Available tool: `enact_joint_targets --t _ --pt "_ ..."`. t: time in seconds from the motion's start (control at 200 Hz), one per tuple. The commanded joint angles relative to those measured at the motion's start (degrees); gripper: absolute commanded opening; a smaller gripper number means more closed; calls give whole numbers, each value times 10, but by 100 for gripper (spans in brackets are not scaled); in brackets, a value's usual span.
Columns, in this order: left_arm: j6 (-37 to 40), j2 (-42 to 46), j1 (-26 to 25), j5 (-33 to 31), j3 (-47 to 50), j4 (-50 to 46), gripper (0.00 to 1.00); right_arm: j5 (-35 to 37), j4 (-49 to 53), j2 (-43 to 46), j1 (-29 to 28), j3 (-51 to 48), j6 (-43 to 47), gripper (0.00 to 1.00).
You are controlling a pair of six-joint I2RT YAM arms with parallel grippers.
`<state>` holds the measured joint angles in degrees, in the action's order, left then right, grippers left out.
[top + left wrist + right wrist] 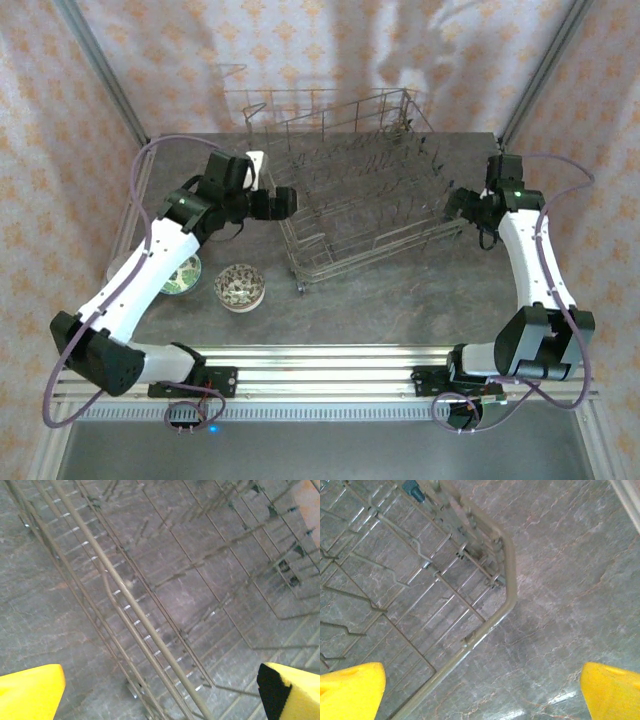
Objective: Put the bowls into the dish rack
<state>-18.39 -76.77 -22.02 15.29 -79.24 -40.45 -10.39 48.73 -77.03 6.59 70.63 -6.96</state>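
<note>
The wire dish rack (360, 195) stands at the middle of the table with no bowl in it. My left gripper (286, 203) hovers over the rack's left side, open. In the left wrist view the rack's thick rim bar (135, 605) runs between the yellow fingertips (30, 692) of that gripper (160, 695). My right gripper (452, 205) is open over the rack's right corner; its rounded rim (507, 600) lies between the wide-apart fingers of the gripper (480, 692). A green-patterned bowl (240, 287) sits at the front left. A second bowl (186, 276) is in full view to the right of the green one.
The grey marbled tabletop (400, 300) is bare in front of the rack and to its right. Metal frame posts (100, 70) rise at the back corners before patterned curtain walls. An aluminium rail (330, 360) runs along the near edge.
</note>
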Motion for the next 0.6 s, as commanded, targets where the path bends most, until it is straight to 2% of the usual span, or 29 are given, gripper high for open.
enact_joint_targets --t 0.0,0.12,0.285,0.596 --pt "12 -43 29 43 -35 34 99 -19 13 19 -9 -11 -11 99" --pt "19 -96 39 59 -75 42 99 -34 10 24 -11 -18 -17 99" --pt "15 -159 38 134 -109 48 99 -45 -1 8 -11 -14 -20 99" --pt "21 -152 -10 166 -68 48 99 -127 -46 -49 0 27 -44 100"
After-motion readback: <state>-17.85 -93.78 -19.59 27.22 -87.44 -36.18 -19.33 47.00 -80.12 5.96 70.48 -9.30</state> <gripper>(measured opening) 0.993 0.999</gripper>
